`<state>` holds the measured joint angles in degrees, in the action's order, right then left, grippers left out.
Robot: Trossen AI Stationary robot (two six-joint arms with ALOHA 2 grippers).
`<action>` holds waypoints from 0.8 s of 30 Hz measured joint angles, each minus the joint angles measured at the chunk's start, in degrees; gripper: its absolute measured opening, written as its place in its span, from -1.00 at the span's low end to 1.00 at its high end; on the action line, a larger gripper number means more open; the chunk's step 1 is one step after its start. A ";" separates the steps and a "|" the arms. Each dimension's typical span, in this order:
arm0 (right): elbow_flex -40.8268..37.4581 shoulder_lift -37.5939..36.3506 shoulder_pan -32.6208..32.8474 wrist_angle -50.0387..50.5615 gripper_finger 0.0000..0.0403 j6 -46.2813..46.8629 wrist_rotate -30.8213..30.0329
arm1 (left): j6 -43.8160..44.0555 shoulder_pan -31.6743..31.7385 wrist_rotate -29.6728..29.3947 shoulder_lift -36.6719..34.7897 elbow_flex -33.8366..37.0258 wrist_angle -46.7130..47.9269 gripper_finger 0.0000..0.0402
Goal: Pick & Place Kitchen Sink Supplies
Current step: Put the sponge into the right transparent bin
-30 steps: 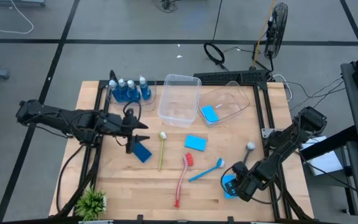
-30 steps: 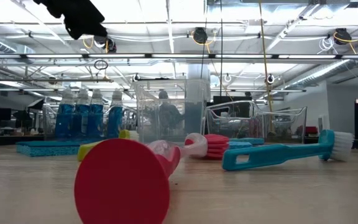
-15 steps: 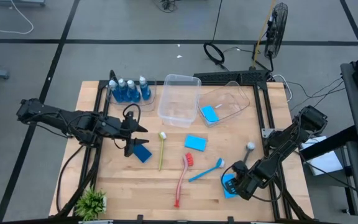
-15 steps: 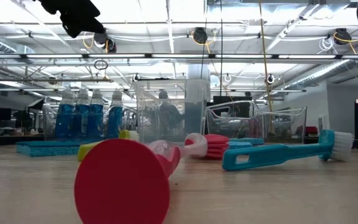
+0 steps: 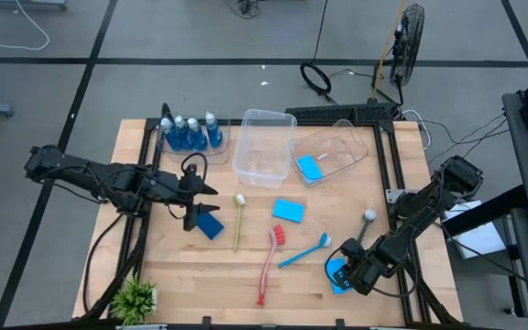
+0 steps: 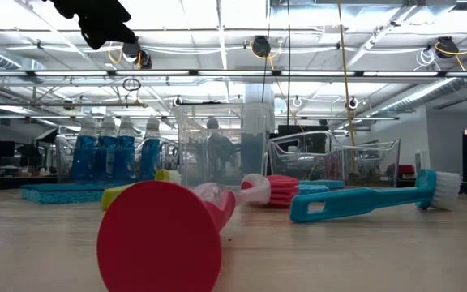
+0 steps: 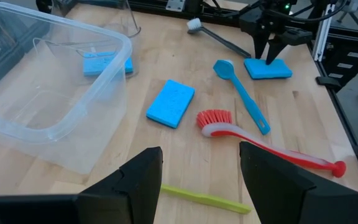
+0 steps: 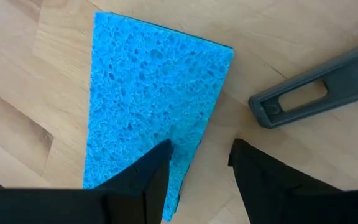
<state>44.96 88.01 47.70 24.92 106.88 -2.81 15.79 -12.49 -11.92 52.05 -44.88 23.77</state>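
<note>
My right gripper [image 5: 346,271] stands open, pointing steeply down over a flat blue sponge [image 8: 154,106] that lies near the table's right front corner; one long edge of the sponge runs between the fingers. My left gripper [image 7: 201,180] hangs open above the table's left half with nothing between its fingers. A second blue sponge [image 5: 210,225] lies on the table just below it. The yellow-green brush [image 5: 238,220], red brush [image 5: 268,261], blue brush [image 5: 305,249] and grey brush [image 5: 363,229] lie flat on the table. Bottles of blue liquid [image 5: 191,134] stand at the far left. My right gripper comes at the sponge's long edge [image 8: 194,143] from above, one finger [image 8: 145,180] over the sponge and the other over the bare wood. Whether the fingertips touch the sponge, I cannot tell. The sponge lies flat on the table.
Two clear tubs [image 5: 264,145] [image 5: 337,147] stand at the back, the right one tipped with a blue sponge [image 5: 309,167] in it. Another sponge [image 5: 288,210] lies mid-table. A small green plant [image 5: 136,297] is at the near left corner. Black rails [image 5: 388,174] frame the table.
</note>
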 joint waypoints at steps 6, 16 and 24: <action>-0.04 0.01 0.00 -0.13 -0.21 0.10 -0.02 | 0.00 0.00 0.00 0.00 0.00 -0.02 0.08; -0.04 0.04 0.00 -0.21 -0.21 1.67 -0.13 | -0.26 0.04 0.00 0.00 -0.01 0.00 0.08; -0.04 0.07 0.02 -0.40 -0.21 1.98 -0.10 | -0.33 0.03 0.00 0.00 -0.01 0.00 0.08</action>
<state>44.93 88.07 47.72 24.52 108.86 -2.91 15.46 -12.46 -11.92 52.05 -44.89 23.77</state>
